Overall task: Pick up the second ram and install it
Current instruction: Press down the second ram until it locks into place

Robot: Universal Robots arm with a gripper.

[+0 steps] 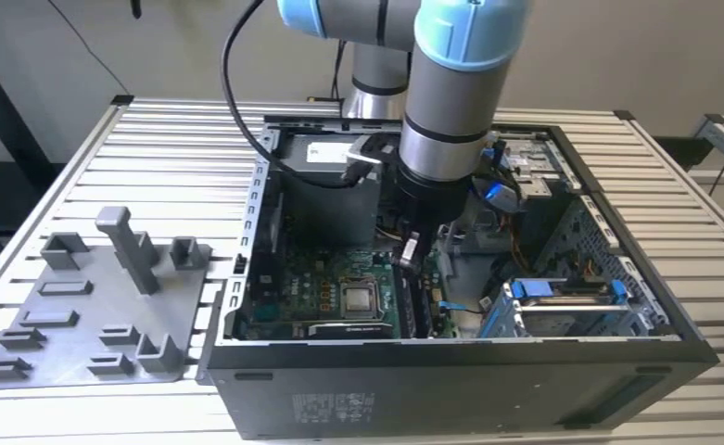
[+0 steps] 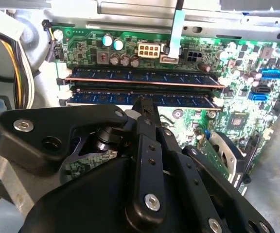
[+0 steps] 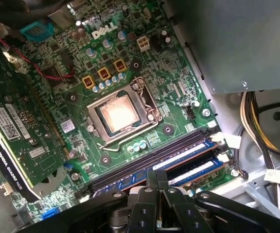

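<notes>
While your gripper (image 2: 145, 104) sits low inside the computer case (image 1: 461, 389), its fingers look pressed together over the memory slots; nothing is pinched between them. In the second wrist view, 2 memory sticks lie in neighbouring slots on the motherboard (image 2: 198, 53): the far stick (image 2: 145, 77) and, right at the fingertips, the second ram (image 2: 179, 101). In the first wrist view the same 2 sticks run side by side, with the second ram (image 3: 198, 171) just ahead of the gripper (image 3: 157, 177).

My worry is seating. You cannot confirm from these views that the second ram is fully down at both ends, or that its end clips have closed. If you press off-centre, 1 end may go home while the other rides high, and the stick could tilt in its slot. Pressing hard on a misaligned notch risks damaging the slot or flexing the motherboard. Watch also the blue cable (image 2: 176, 29) and the yellow wires (image 2: 21, 73) nearby, since the arm (image 1: 454, 111) could snag either one.
</notes>
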